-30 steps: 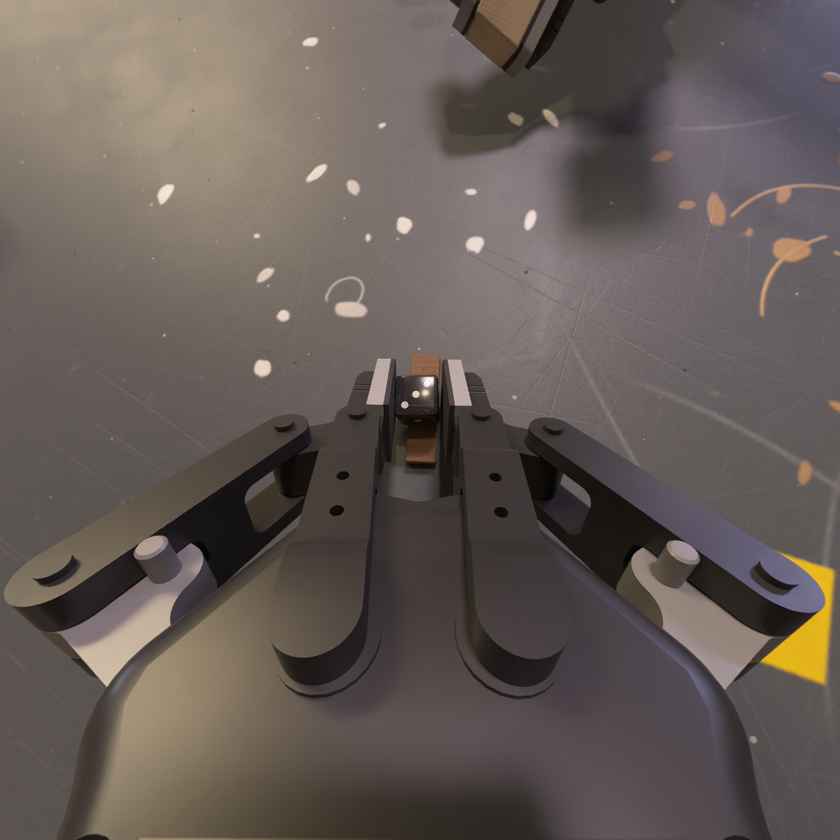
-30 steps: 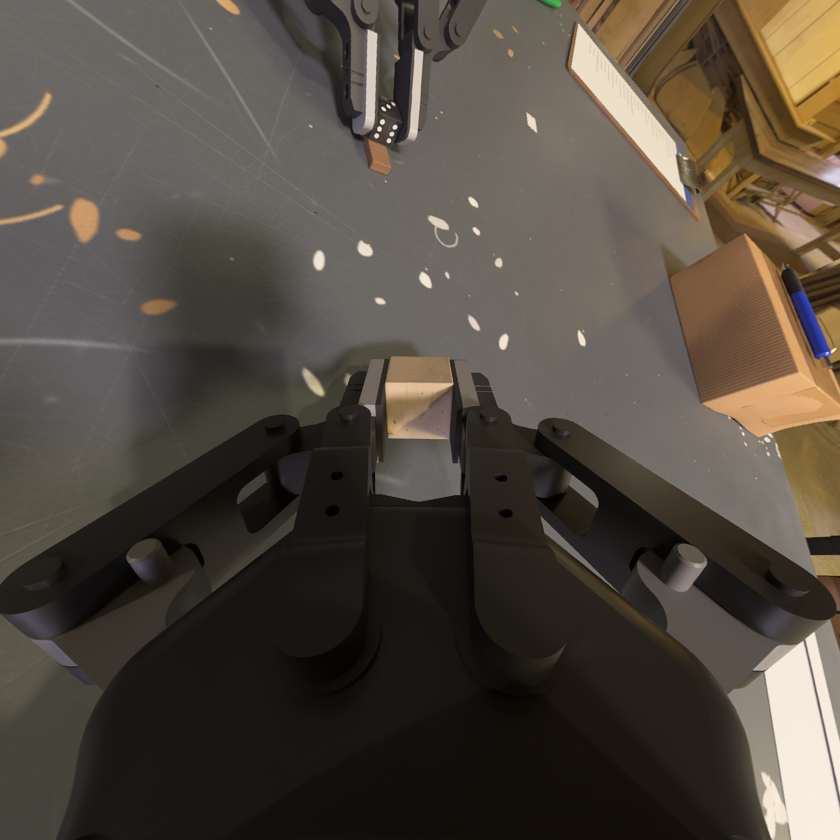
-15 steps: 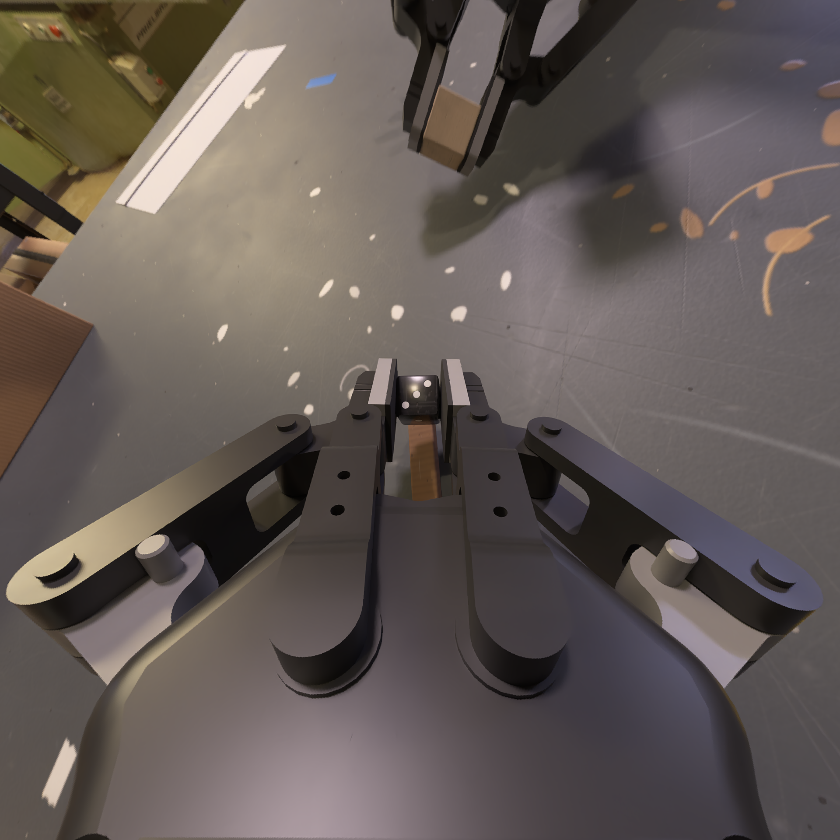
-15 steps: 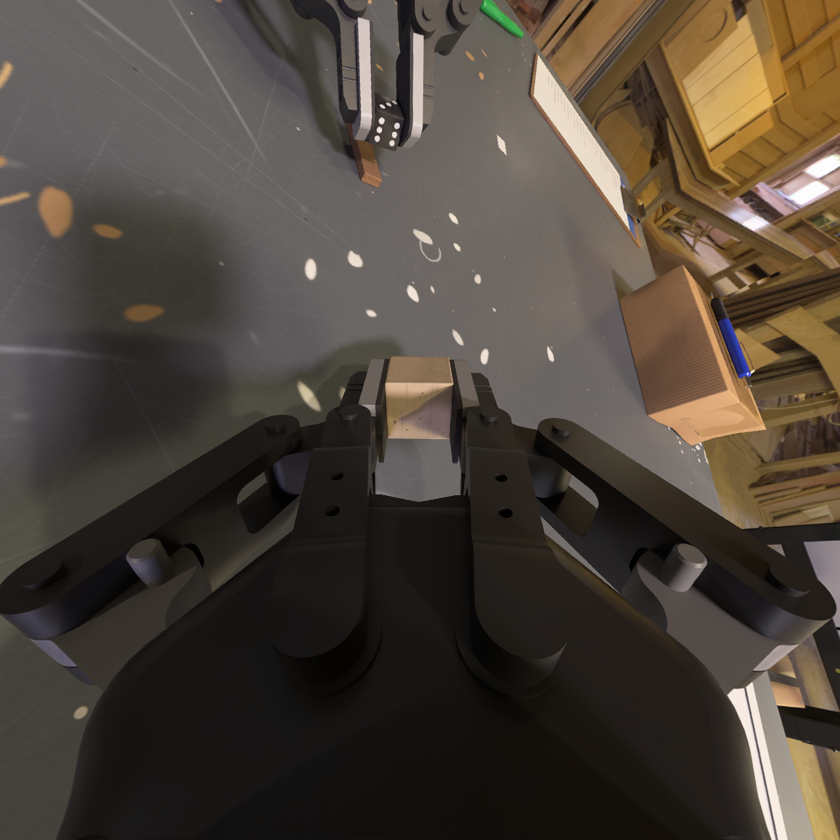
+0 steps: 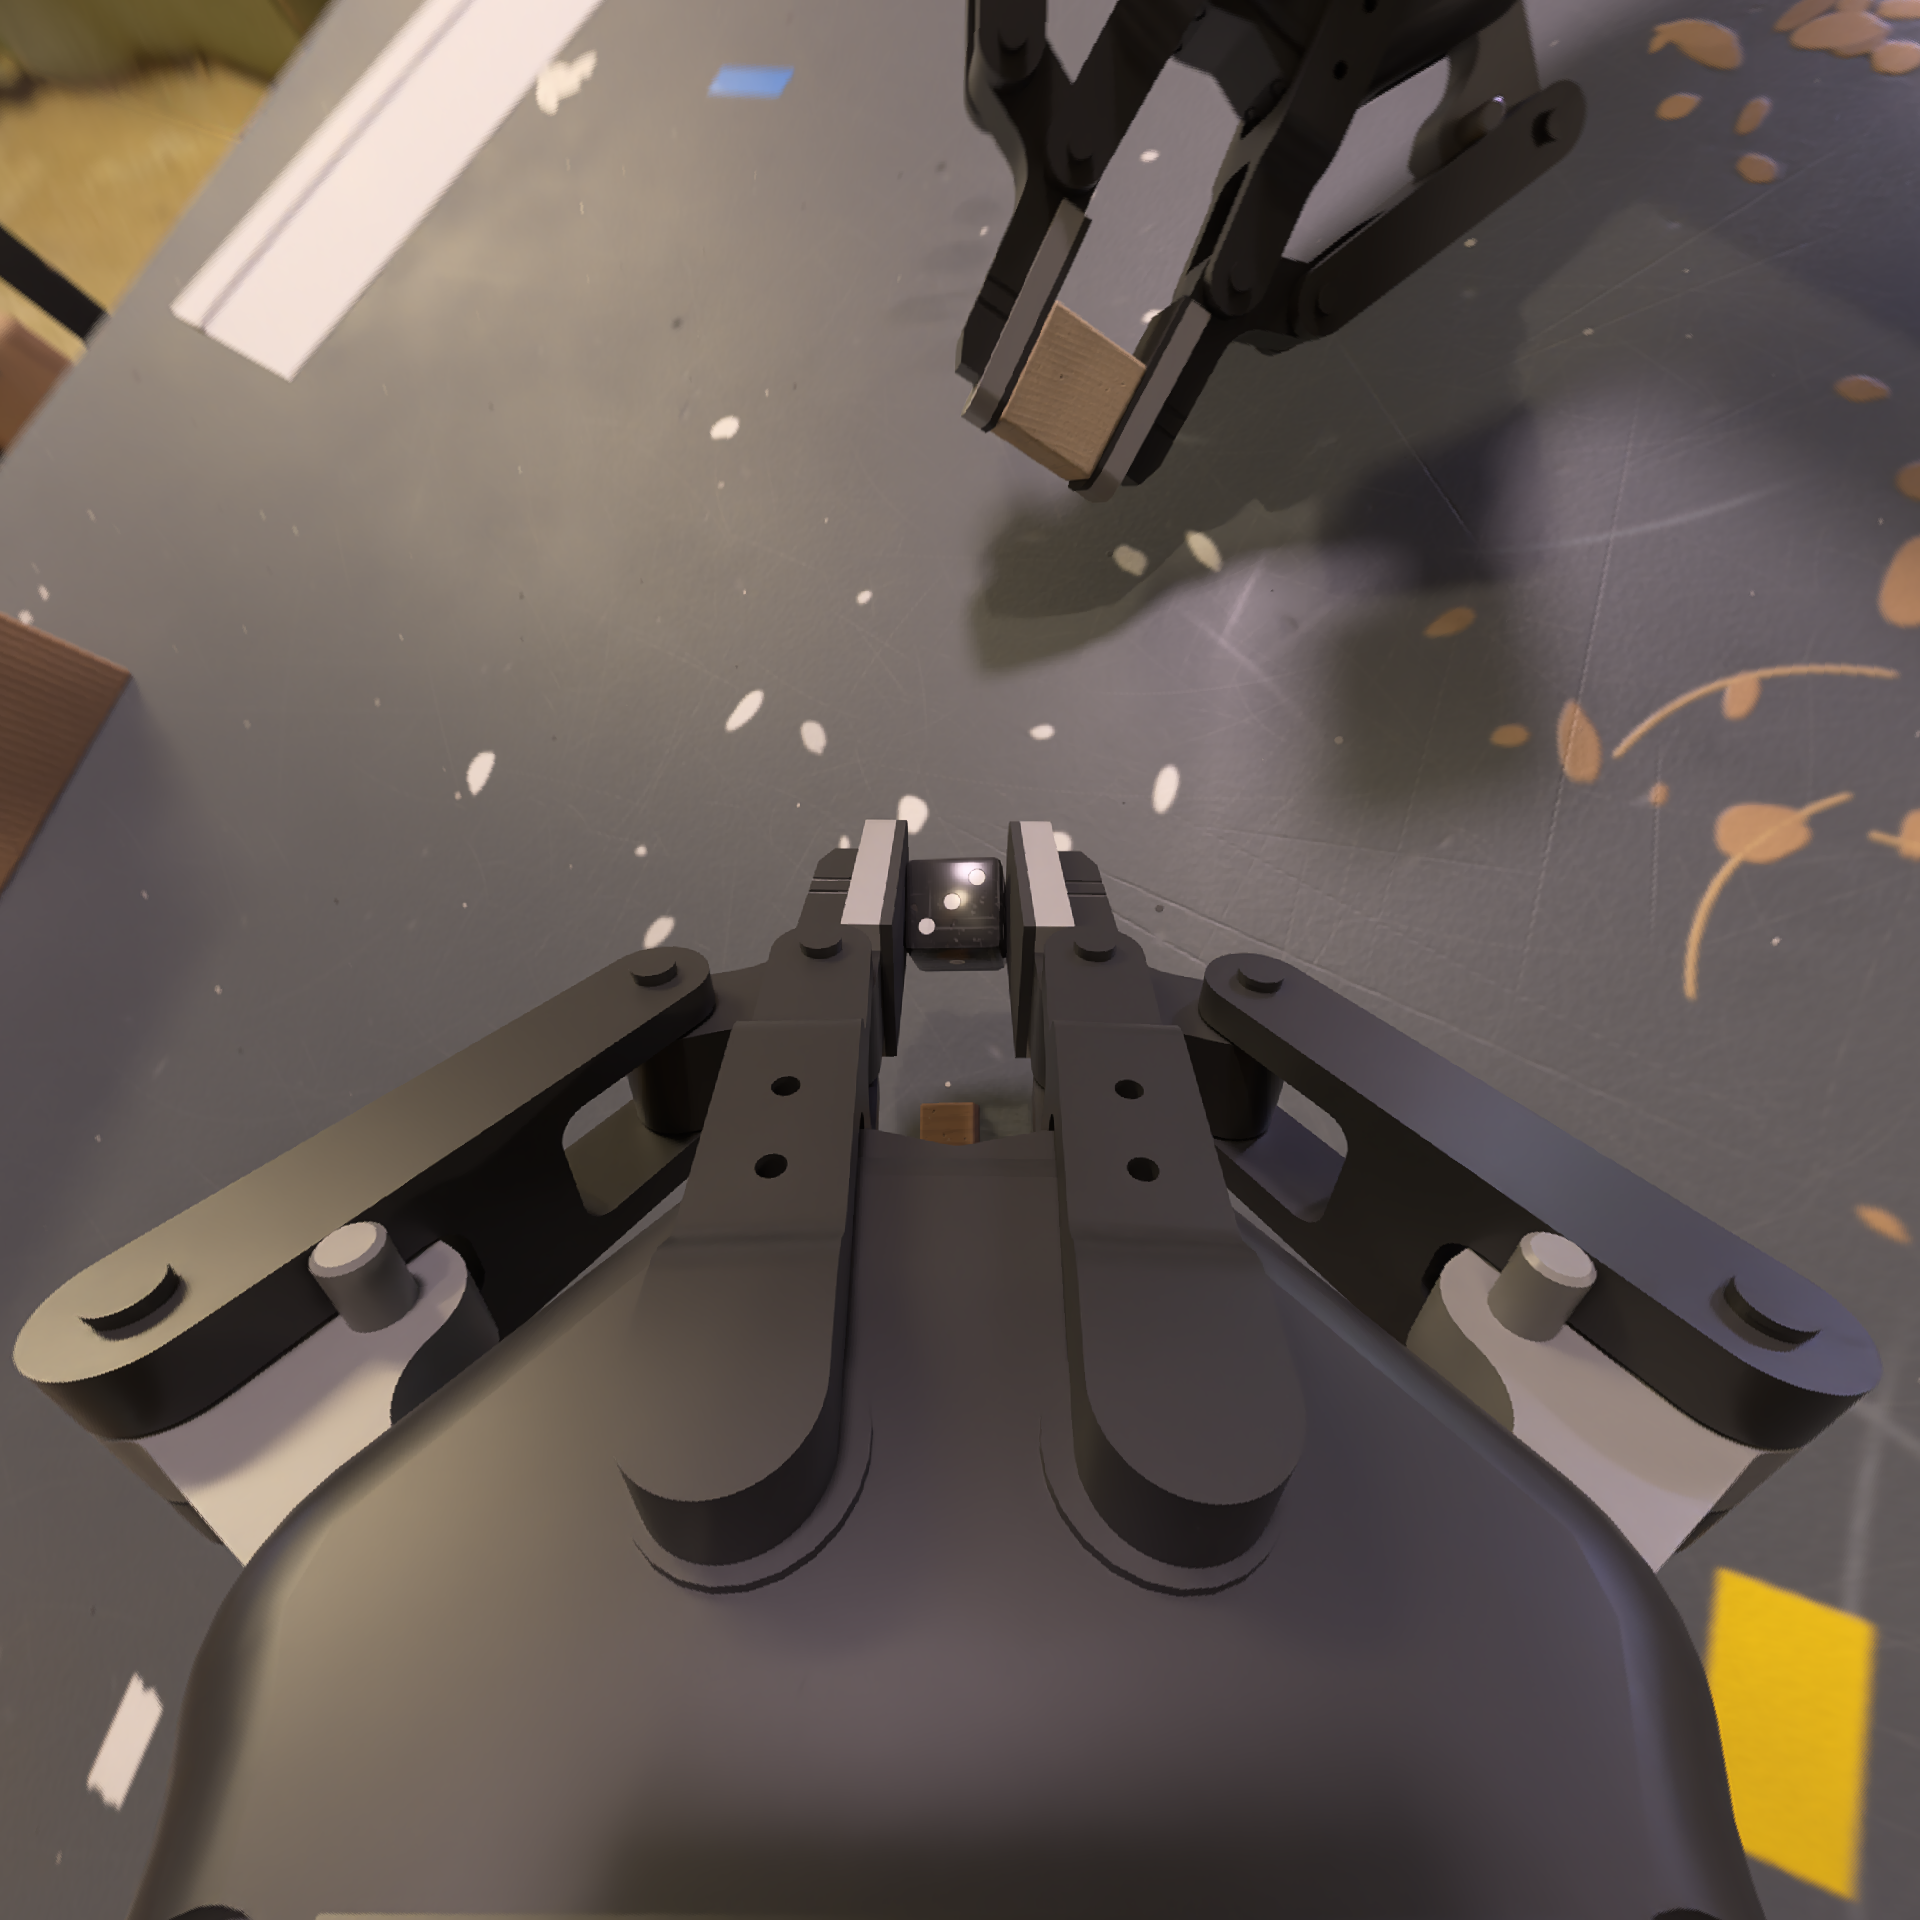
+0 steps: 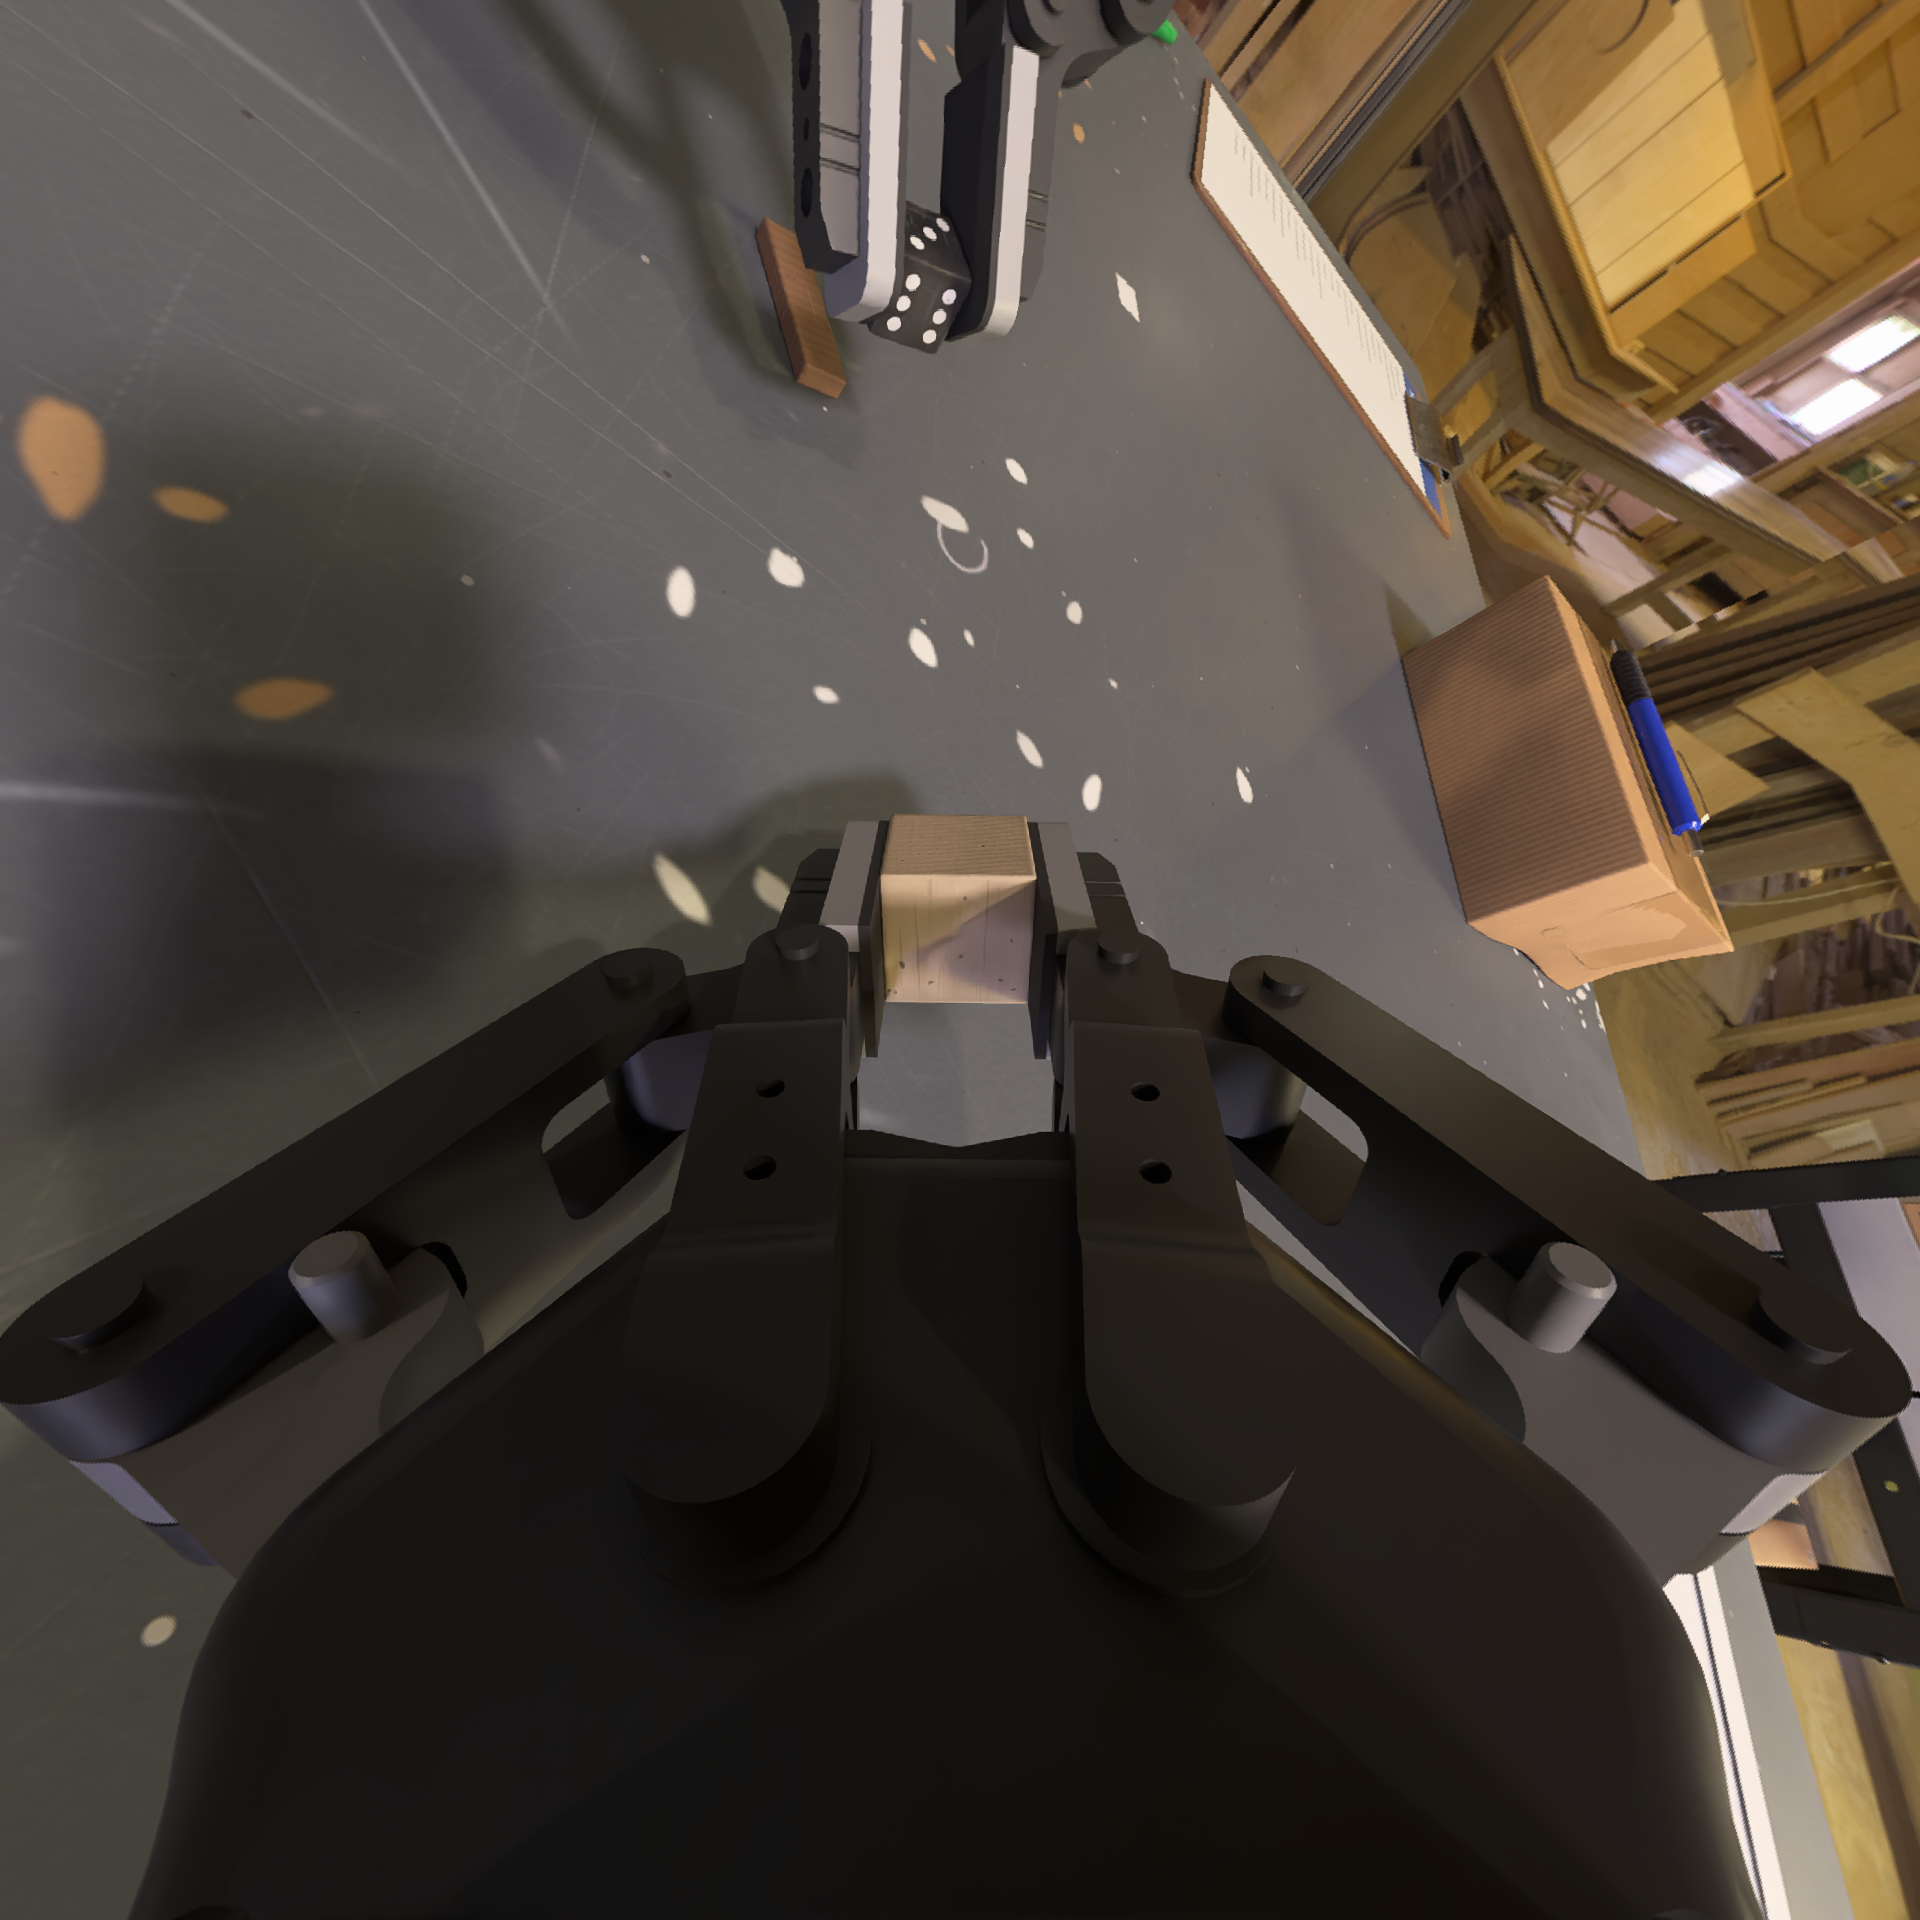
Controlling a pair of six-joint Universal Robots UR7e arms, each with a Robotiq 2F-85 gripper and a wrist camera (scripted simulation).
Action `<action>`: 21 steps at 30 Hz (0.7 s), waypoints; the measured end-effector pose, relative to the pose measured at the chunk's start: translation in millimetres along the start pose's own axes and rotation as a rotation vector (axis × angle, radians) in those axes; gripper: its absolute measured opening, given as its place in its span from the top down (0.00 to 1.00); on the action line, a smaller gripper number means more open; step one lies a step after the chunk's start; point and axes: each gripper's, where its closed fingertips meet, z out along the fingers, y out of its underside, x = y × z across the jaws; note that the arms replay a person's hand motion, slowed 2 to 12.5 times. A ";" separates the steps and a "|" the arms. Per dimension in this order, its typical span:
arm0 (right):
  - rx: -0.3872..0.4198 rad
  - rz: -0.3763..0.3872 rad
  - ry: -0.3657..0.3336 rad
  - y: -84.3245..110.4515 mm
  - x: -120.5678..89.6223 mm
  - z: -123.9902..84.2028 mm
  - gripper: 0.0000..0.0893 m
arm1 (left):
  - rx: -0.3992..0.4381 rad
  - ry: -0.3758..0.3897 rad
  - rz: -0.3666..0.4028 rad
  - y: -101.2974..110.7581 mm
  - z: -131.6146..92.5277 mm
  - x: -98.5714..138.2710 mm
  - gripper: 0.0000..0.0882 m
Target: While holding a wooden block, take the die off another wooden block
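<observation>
While the right pincer [image 6: 956,914] clamps a pale wooden block [image 6: 958,935], the left pincer [image 5: 956,899] pinches the black die [image 5: 956,914]; both narrow.

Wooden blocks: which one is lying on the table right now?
The dark reddish-brown flat block, beside the left gripper holding the die. The pale cube-shaped block is clamped in the right gripper, off the table.

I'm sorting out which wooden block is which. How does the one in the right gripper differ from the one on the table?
The pale wooden cube is lifted off the table, clamped in the right gripper; the dark brown block lies on the table. The cube is light and chunky; the brown block is reddish, thin and flat. Both are bare wood, and neither carries the die.
</observation>
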 end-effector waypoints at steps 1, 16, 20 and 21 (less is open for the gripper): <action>-0.004 -0.001 0.002 0.4 0.3 0.1 0.75 | -0.028 0.002 -0.019 -1.0 0.1 0.0 0.81; -0.062 -0.050 0.004 3.4 0.6 4.4 0.75 | -0.156 -0.002 -0.021 -30.5 -1.9 2.8 0.81; -0.077 -0.073 0.013 4.1 0.9 5.5 0.75 | -0.138 0.003 0.007 -35.9 -2.2 4.6 0.81; -0.083 -0.081 0.017 4.6 1.2 5.8 0.75 | -0.135 0.001 0.013 -36.9 -2.3 4.5 0.81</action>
